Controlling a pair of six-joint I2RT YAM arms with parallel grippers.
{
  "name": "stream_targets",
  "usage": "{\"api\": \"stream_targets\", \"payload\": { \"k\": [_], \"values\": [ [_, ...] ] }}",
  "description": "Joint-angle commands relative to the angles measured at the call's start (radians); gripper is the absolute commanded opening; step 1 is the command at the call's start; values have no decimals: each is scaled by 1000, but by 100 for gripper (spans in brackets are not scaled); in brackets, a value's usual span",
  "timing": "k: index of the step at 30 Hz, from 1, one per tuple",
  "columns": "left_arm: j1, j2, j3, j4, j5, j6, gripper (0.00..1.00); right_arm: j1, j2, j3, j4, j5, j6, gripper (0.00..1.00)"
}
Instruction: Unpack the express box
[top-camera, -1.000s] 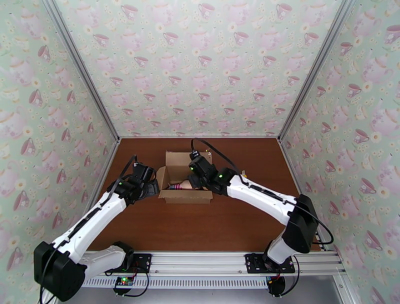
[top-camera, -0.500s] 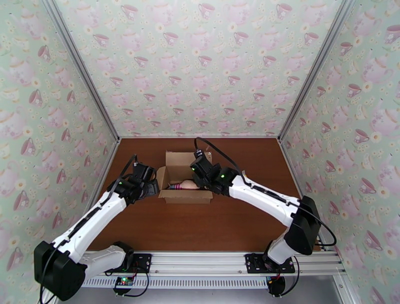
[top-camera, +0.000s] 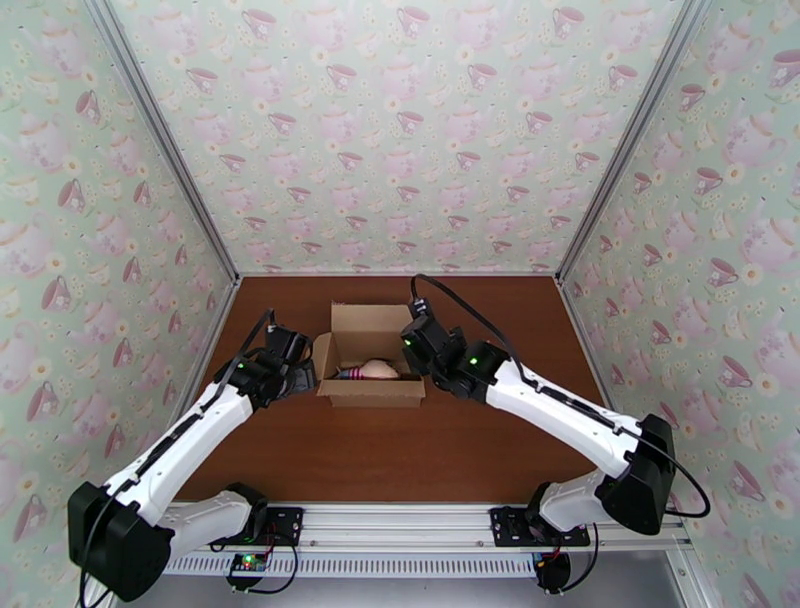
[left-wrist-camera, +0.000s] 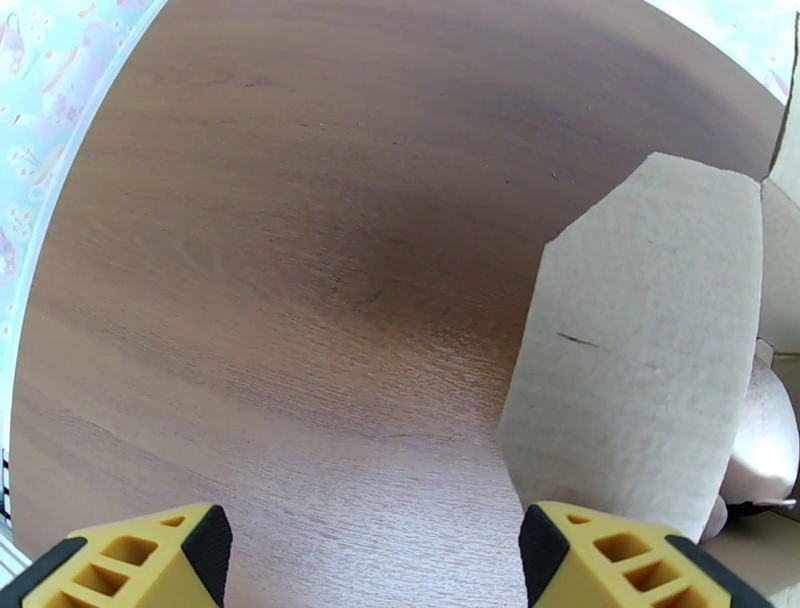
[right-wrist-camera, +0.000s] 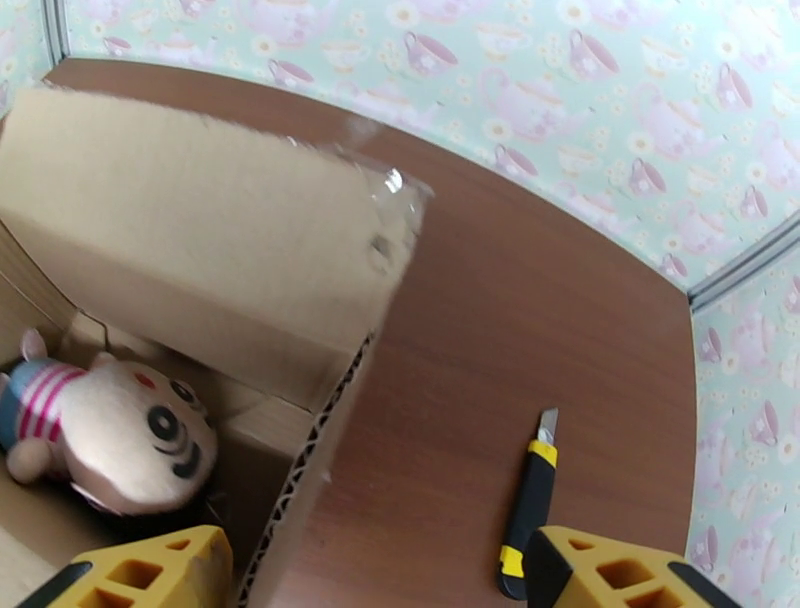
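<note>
The express box (top-camera: 372, 392) stands open at mid table, flaps spread. Inside lies a pink plush doll (top-camera: 376, 369) with a striped body, seen close in the right wrist view as doll (right-wrist-camera: 115, 440). My left gripper (top-camera: 308, 376) hovers open just left of the box; its yellow fingertips (left-wrist-camera: 130, 560) frame bare wood, with the box's left flap (left-wrist-camera: 635, 340) above the right one. My right gripper (top-camera: 413, 362) is open at the box's right side. Its jaws straddle the corrugated right wall (right-wrist-camera: 315, 490), and the back flap (right-wrist-camera: 200, 220) rises ahead.
A yellow-and-black utility knife (right-wrist-camera: 527, 500) lies on the brown table (top-camera: 480, 440) just right of the box, near my right gripper. Patterned walls close in the left, back and right. Bare wood stretches in front of the box.
My right arm has swung to the right, carrying its gripper from over the box's inside to the right wall. The doll's head now shows. The left arm is still.
</note>
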Motion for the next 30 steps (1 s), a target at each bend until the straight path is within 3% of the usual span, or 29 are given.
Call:
{"api": "stream_targets", "payload": {
  "k": [1, 16, 30],
  "values": [
    [7, 7, 26, -32, -26, 15, 82, -46, -51, -48, -34, -36, 32, 81],
    [10, 16, 54, -22, -17, 11, 82, -247, -57, -247, 159, -383, 135, 78],
    [9, 144, 103, 60, -6, 8, 81, -259, 66, -217, 317, -427, 198, 77]
  ]
}}
